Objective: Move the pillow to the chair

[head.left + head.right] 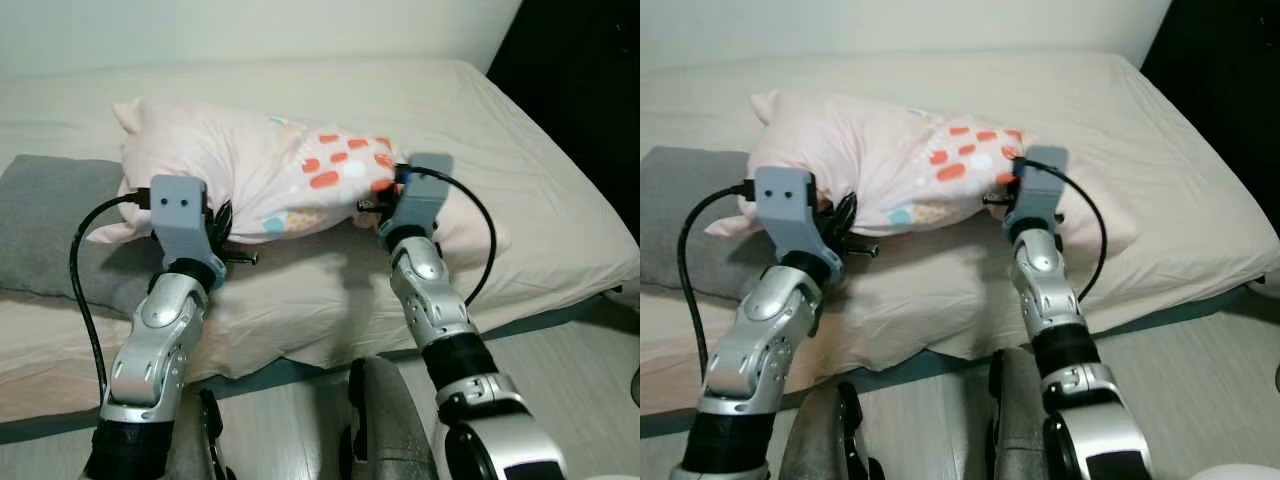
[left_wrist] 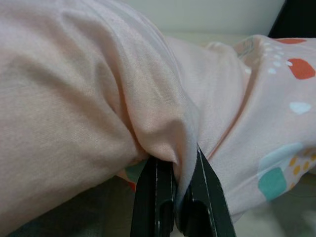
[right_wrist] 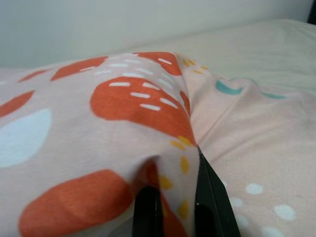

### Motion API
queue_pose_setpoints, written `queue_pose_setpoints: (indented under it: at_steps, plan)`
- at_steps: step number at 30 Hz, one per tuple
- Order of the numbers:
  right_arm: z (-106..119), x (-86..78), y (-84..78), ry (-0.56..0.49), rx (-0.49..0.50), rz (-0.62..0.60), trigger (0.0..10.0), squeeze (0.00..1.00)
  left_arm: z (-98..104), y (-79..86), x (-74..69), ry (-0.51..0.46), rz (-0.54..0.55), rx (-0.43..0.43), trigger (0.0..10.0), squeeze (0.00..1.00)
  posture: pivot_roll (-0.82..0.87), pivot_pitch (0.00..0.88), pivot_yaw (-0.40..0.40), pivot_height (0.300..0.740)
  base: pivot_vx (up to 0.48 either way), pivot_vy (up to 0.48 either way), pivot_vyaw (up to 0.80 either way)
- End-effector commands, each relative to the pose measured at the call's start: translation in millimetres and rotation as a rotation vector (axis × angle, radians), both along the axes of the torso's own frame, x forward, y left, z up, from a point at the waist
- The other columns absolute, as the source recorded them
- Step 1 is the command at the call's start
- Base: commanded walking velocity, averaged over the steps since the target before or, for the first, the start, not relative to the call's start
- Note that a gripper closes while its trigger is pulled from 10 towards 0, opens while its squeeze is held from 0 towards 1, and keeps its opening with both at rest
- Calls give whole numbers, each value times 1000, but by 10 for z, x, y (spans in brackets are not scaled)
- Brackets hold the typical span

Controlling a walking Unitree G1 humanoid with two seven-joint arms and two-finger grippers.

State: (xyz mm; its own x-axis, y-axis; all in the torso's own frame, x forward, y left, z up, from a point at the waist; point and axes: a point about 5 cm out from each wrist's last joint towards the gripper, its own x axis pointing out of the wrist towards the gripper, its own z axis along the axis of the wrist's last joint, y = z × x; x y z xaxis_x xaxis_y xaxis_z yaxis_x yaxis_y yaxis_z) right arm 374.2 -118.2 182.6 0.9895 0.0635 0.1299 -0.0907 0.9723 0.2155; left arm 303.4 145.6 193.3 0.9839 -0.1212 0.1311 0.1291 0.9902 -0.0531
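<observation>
Closest to me, my two silver arms reach forward over the near edge of the bed (image 1: 560,230), and just past them my grippers meet the pillow (image 1: 270,175). My left gripper (image 2: 178,197) is clamped on a fold of the plain pink cover at the pillow's left end; from the wrist I see the cloth bunched tight between the two black fingers (image 2: 153,197). My right gripper (image 3: 173,197) is pinched on the spotted orange-and-white part at the pillow's right end, with a ridge of fabric squeezed between its fingers too.

The pillow itself lies across the middle of the bed, its left end resting on or against a grey pillow (image 1: 45,215) that sits flat beside it (I can't tell whether the pink one is lifted clear of the sheet yet). Farther back are the rest of the mattress and the pale wall (image 1: 250,30).

I judge this as the grasping step: both ends are caught, the carry not begun. Next I need to lift both arms together so the pillow comes up level, keep hold of the thin cloth without it slipping, then turn away to find the chair, which I cannot see from here
</observation>
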Motion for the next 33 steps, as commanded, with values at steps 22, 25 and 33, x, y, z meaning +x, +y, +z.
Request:
queue_pose_setpoints:
  at_steps: [22,25,33]
  plan:
    - [622,-244,193,-277,-279,82,10000,0,343,-95,23,-140,14,43,10000,0,-23,161,-69,574,0,0,0]
    - [841,-281,239,-367,-301,83,10000,0,559,-131,18,-218,-6,-10,10000,0,-23,160,-71,574,0,0,0]
    - [863,-299,274,-375,-315,99,10000,0,611,-143,17,-223,-9,14,10000,0,-20,155,-70,574,0,0,0]
